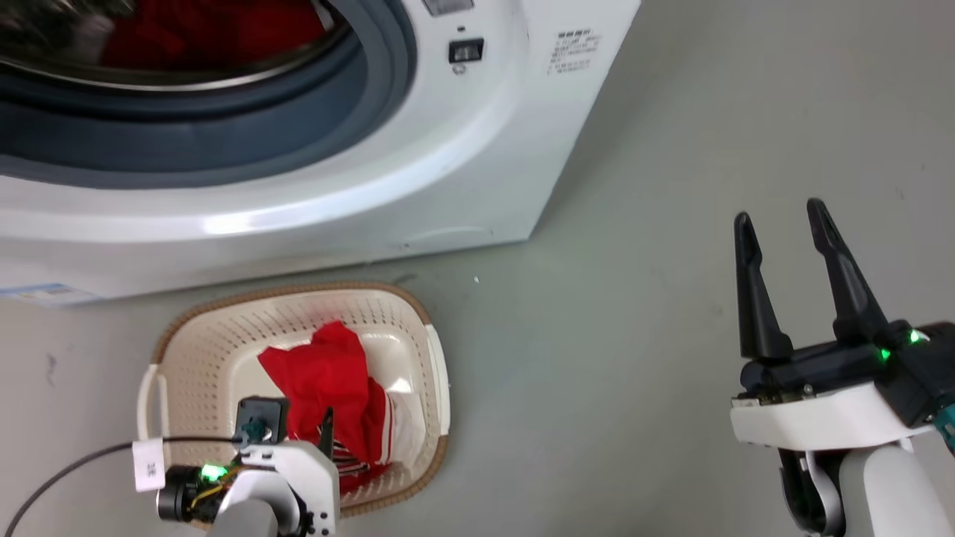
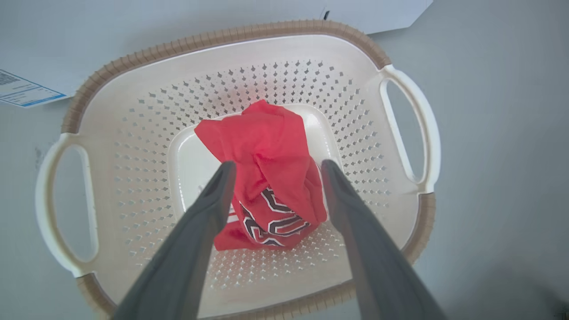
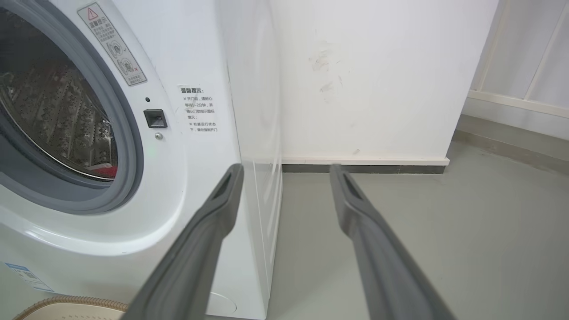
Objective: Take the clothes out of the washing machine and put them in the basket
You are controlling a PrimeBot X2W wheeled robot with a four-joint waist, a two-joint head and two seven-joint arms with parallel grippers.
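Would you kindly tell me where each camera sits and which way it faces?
Head view: on the head, looking down at the washing machine, basket and jersey; left arm and open right gripper show.
Left wrist view: above the basket, looking straight down; open left gripper straddles the jersey.
Right wrist view: low, facing the washing machine's corner and wall; its fingers show.
Shared: head and left wrist views both show the basket.

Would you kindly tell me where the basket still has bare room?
Free: in the basket, the bare bottom and perforated wall between the red jersey and each handle, in the left wrist view. Crowded: the middle, where the jersey lies under the open left gripper.
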